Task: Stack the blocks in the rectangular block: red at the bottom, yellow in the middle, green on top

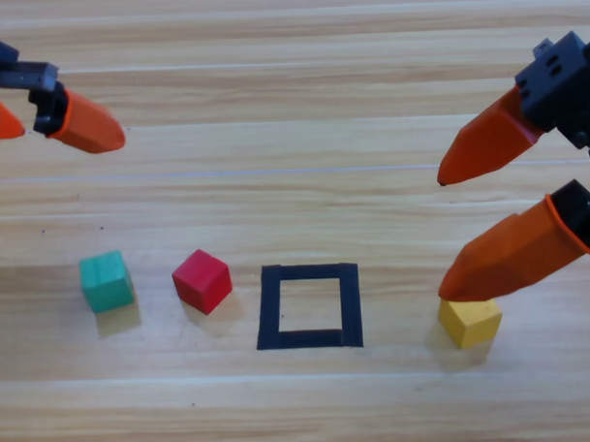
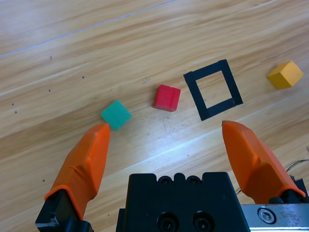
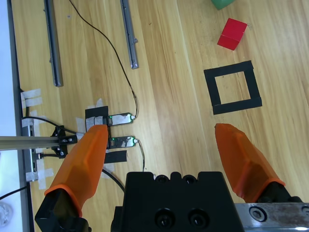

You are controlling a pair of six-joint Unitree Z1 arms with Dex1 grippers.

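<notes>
Red cube (image 1: 202,279) loose on desk, prob. light, rigid; grip opposite flat faces. Left gripper (image 1: 49,118) & right gripper (image 1: 448,230) jaws spread, empty.

The 3 matte cubes are plain: green cube (image 1: 106,281) teal-green, red cube (image 1: 202,280) red, yellow cube (image 1: 469,322) yellow. The tape square (image 1: 310,306) is black on the pale, streaked wooden table (image 1: 290,85).

Tape square (image 1: 310,306) unblocked all round
</notes>
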